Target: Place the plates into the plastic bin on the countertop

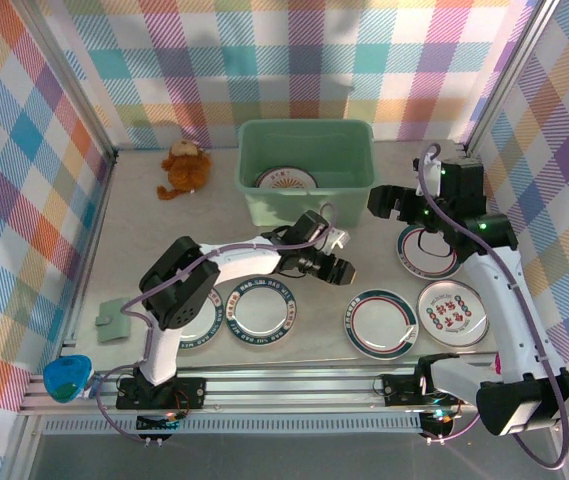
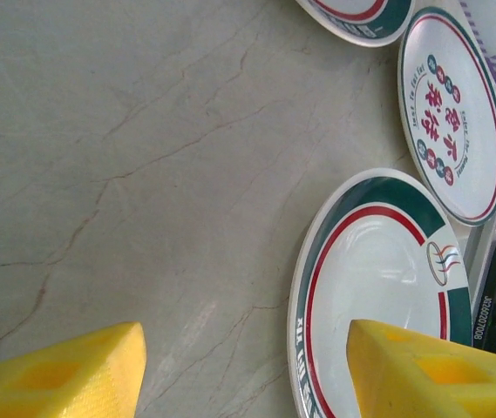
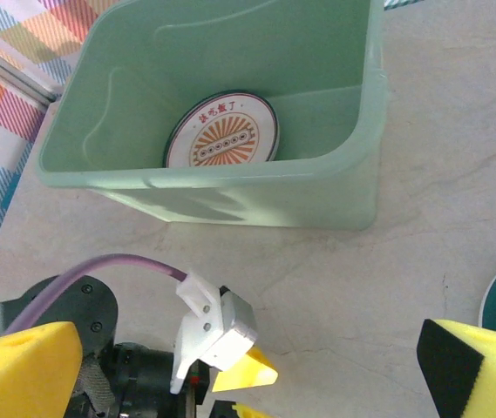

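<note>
Left fingers [image 2: 56, 370] spread wide, gripping nothing, low over grey marbled counter [image 2: 143, 131], beside teal-and-red-banded plate [image 2: 370, 287]. Right fingers [image 3: 21, 366] likewise apart and empty, facing pale mint bin [image 3: 230, 196]. Inside bin, one orange sunburst plate [image 3: 221, 131]. From above, also dark-rimmed plate [image 1: 261, 310] flat on counter by left arm.

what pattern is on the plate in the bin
Plate: orange sunburst centre, dark rim; best in right wrist view.
</note>
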